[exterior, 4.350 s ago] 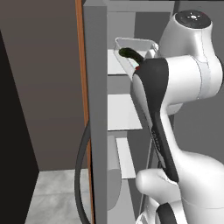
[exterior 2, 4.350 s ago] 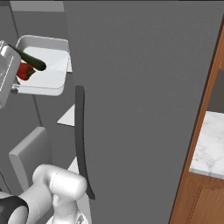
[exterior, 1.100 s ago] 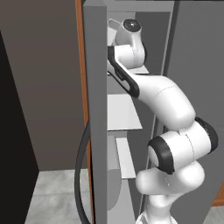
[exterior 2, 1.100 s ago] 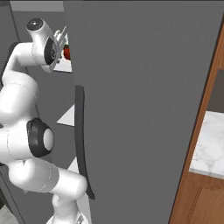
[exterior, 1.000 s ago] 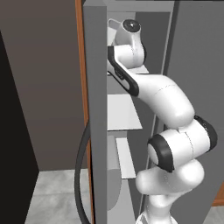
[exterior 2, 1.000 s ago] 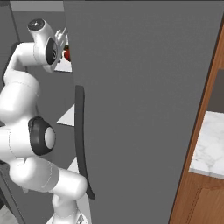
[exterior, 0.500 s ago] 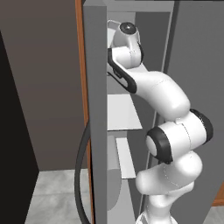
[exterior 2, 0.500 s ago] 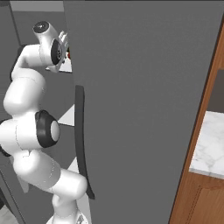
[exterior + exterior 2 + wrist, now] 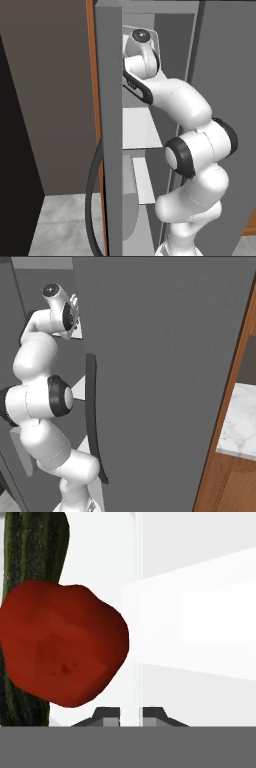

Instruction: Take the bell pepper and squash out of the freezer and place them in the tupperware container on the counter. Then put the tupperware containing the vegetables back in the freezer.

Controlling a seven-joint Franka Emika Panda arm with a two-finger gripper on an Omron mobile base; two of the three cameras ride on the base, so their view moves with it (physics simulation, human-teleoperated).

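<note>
Here the bell pepper (image 9: 62, 643) sits left of the closed pincer (image 9: 131, 713) (squash (image 9: 31, 567) behind it)

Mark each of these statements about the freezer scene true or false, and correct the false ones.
1. The bell pepper overlaps the squash in the hand view. True.
2. The gripper is wide open. False: its fingertips sit close together, shut.
3. The arm reaches into the freezer. True.
4. The bell pepper is green. False: it is bright red.
5. The counter is black. False: it is white marble.
</note>
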